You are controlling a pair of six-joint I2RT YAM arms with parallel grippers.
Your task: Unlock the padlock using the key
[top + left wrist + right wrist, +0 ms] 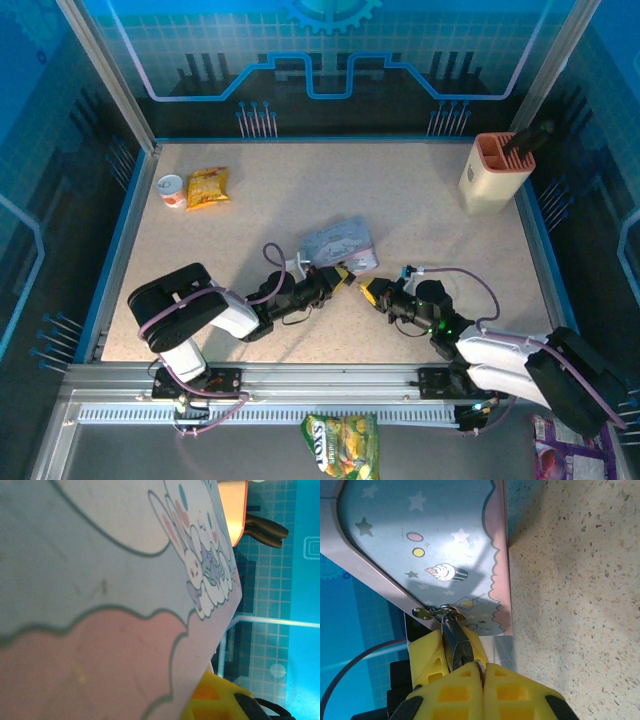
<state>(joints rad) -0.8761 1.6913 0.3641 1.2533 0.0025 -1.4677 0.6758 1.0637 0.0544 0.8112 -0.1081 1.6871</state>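
Padlock [456, 639] hangs from the hasp of the tin box [445, 545], low over the table [570, 605]. Left hand [343, 277] is nearly closed, pinching its dark body. Right hand [482, 672] is clamped shut, tips touching the padlock's lower end. Whether it holds the key cannot be told.

The tin box [338, 245] lies mid-table [450, 240]. The left gripper [345, 277] and right gripper [368, 290] meet just before its near edge, with the padlock [456, 640] between them. A cup [172, 190] and a snack packet [208, 187] beside it lie far left, a holder [497, 172] stands far right, and a snack bag [342, 445] lies before the arms' bases.
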